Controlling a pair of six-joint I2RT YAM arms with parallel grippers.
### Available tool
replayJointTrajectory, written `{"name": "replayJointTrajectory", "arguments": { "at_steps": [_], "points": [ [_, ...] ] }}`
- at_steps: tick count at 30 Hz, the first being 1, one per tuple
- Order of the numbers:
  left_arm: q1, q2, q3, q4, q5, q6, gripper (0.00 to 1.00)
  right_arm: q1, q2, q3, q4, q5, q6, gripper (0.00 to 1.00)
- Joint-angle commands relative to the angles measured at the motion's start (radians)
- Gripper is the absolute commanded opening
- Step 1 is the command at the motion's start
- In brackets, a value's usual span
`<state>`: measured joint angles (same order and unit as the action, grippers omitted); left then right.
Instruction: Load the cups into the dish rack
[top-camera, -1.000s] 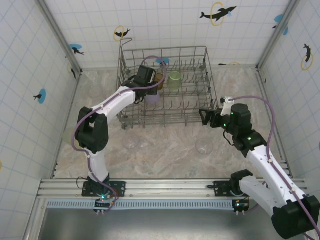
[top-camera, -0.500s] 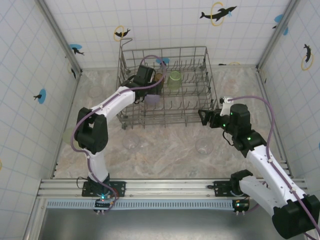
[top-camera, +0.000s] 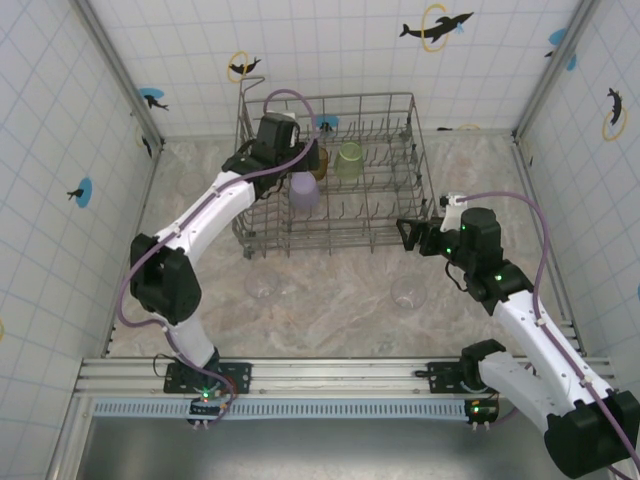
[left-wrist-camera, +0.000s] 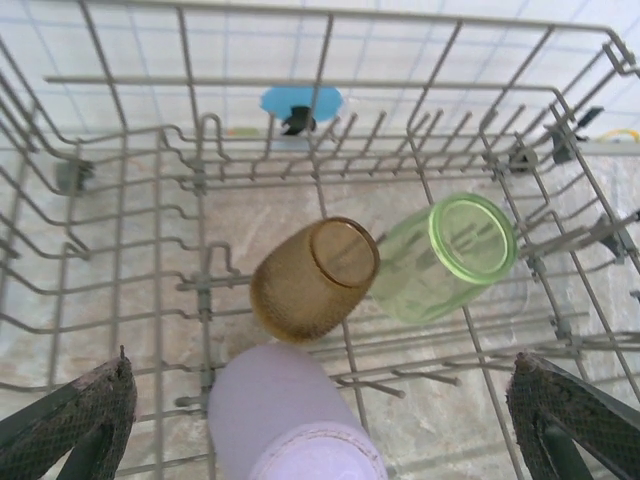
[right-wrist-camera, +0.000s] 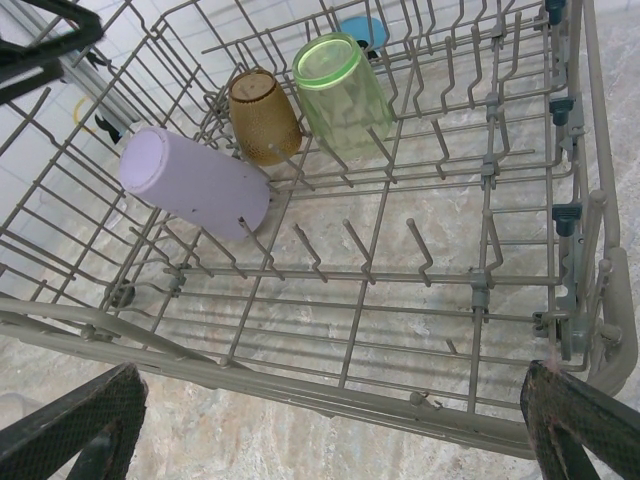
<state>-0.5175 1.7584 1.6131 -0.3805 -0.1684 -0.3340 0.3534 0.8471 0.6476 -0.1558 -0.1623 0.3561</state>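
The grey wire dish rack (top-camera: 400, 215) stands at the back of the table. Three cups lean upside down among its tines: a lilac one (top-camera: 304, 189), an amber-brown one (top-camera: 320, 161) and a pale green one (top-camera: 349, 160). My left gripper (top-camera: 305, 160) hovers open over the rack's left part. In its wrist view the lilac cup (left-wrist-camera: 285, 420) lies below, between the wide-spread fingers and touched by neither, with the amber cup (left-wrist-camera: 315, 278) and green cup (left-wrist-camera: 445, 255) beyond. My right gripper (top-camera: 412, 235) stands open at the rack's front right corner, holding nothing.
Two clear cups stand on the table in front of the rack, one at the left (top-camera: 262, 285) and one at the right (top-camera: 408, 292). Tiled walls close in the table on three sides. The rack's front rim (right-wrist-camera: 300, 385) runs just ahead of the right fingers.
My left gripper has opened, let go of the lilac cup and risen. The lilac cup stays in the rack. The right arm has barely moved.
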Motion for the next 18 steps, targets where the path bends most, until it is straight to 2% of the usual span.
{"name": "replayJointTrajectory", "arguments": {
  "at_steps": [1, 7, 12, 14, 18],
  "points": [
    [-0.006, -0.044, 0.041, -0.060, -0.152, -0.014, 0.97, 0.004, -0.014, -0.020, 0.021, -0.003, 0.006, 0.99],
    [-0.006, -0.109, 0.001, -0.094, -0.292, -0.061, 0.98, 0.007, -0.006, -0.027, 0.029, -0.006, 0.007, 0.99],
    [-0.001, -0.180, -0.063, -0.126, -0.429, -0.157, 0.98, 0.007, -0.006, -0.034, 0.034, -0.008, 0.006, 0.99],
    [0.010, -0.213, -0.096, -0.120, -0.460, -0.182, 0.97, 0.006, -0.007, -0.034, 0.023, -0.001, -0.004, 0.99],
    [0.062, -0.268, -0.147, -0.123, -0.448, -0.248, 0.97, 0.006, -0.002, -0.014, -0.010, 0.018, -0.020, 0.99]
  ]
}}
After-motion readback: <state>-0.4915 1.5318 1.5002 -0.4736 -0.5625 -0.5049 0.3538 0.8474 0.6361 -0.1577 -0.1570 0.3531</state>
